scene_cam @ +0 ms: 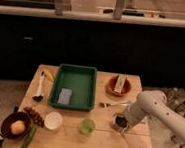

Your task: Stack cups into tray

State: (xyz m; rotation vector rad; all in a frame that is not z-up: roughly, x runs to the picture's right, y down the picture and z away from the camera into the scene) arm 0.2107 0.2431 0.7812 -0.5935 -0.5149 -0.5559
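Wood table [103, 145] w/ lots of stuff on it. Big dark green tray [77, 68] sits in the middle, near the back, w/ a small grey-blue pad [65, 96] lying inside. All 3 cups stand on the table, outside the tray. White cup [53, 121] and see-through green cup [86, 126] are near the front edge, close together but not touching. Dark grey cup [118, 124] is further right, a bit apart from them. White arm [150, 106] comes in from the right and bends down. Its tool [121, 120] is right at the top of the dark grey cup. The tool is about a quarter open and closing, can't tell if it has hold of the cup. Orange-brown bowl [118, 86] sits further back, just beside the tray. Dark brown bowl [10, 122] w/ a yellow-orange fruit [18, 127] in it is at the front left corner.
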